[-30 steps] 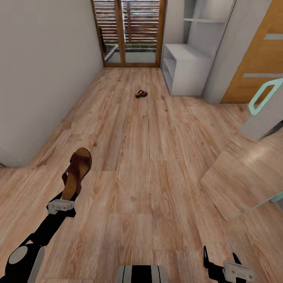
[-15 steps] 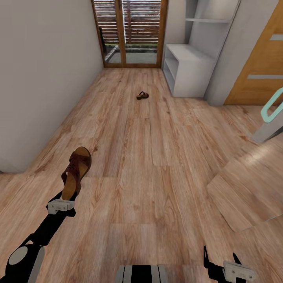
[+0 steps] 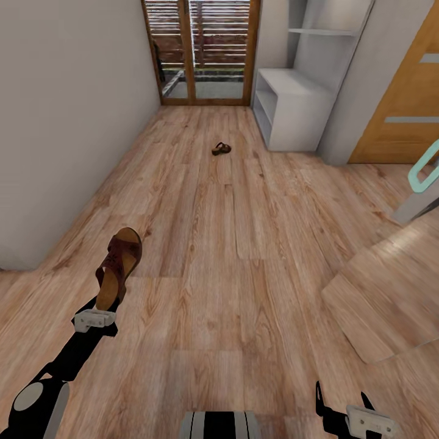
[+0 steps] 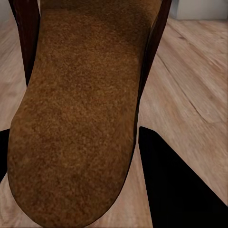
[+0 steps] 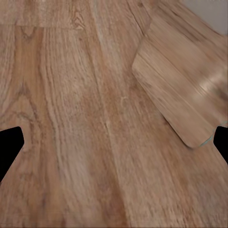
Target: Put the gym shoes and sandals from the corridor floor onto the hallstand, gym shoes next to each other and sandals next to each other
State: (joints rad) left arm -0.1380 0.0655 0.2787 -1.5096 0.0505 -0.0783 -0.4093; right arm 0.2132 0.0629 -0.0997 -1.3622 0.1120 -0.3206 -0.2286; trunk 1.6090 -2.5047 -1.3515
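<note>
My left gripper [image 3: 102,306] is shut on the heel of a dark brown sandal [image 3: 119,266], which it holds above the corridor floor [image 3: 231,256] with the toe pointing away. The left wrist view is close on the tan footbed of that sandal [image 4: 80,118], with a black finger [image 4: 175,190] beside it. A second sandal [image 3: 221,148] lies on the floor far ahead, just left of the white hallstand [image 3: 286,107]. My right gripper [image 3: 341,402] hangs open and empty at the lower right, its fingertips [image 5: 9,142] wide apart over bare planks. The gym shoes are out of view.
A wooden tabletop [image 3: 390,286] juts in from the right, with a slim teal frame [image 3: 424,167] behind it. An orange door [image 3: 402,91] stands right of the hallstand, a slatted glass door [image 3: 201,49] closes the corridor's far end, and a grey wall [image 3: 67,122] runs along the left.
The whole picture has shifted slightly, so the camera has moved: the tabletop and teal frame now sit further right. The sandal stays in the left gripper, and both arms hold their pose.
</note>
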